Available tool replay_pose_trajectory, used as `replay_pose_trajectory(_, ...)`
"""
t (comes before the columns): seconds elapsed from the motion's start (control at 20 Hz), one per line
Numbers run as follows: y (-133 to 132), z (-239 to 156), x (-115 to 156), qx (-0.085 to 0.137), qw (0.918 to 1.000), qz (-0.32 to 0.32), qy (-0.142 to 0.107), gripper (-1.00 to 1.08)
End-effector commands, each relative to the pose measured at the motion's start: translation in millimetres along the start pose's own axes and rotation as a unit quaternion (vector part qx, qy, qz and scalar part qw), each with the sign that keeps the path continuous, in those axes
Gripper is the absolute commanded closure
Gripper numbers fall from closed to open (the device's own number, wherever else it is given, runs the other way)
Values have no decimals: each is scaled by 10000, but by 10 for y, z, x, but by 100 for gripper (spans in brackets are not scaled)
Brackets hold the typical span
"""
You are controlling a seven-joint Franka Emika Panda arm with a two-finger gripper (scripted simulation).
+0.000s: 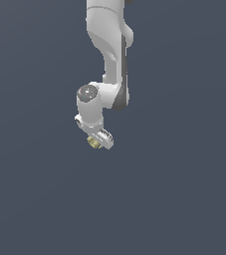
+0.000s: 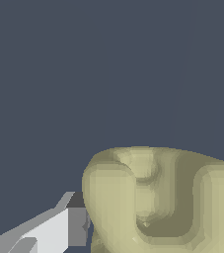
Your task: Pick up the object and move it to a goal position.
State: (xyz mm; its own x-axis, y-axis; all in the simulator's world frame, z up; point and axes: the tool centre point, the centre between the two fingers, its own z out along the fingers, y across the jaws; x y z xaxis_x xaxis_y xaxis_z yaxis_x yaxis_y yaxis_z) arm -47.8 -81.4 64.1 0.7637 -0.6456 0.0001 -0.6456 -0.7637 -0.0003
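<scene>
The object is a small pale yellow-tan, lumpy, ridged item. In the exterior view it peeks out from under my white gripper, which hangs from the arm over the dark grey ground. In the wrist view the object fills the near part of the picture, right against a white-grey finger. The other finger is almost wholly hidden behind the object. The gripper is shut on the object.
Plain dark grey-blue ground lies all around in both views. No other objects, containers or edges show. No goal marker shows.
</scene>
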Motion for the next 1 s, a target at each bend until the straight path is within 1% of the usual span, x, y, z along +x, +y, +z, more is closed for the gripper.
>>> replay_pose_trajectory(0.0, 19, -134, 75, 1, 10000, 3, 4, 108)
replay_pose_trajectory(0.3, 81, -579, 321, -2, 10000, 5, 5, 108)
replay_pose_trajectory(0.95, 228, -1757, 991, -7, 10000, 7, 6, 108)
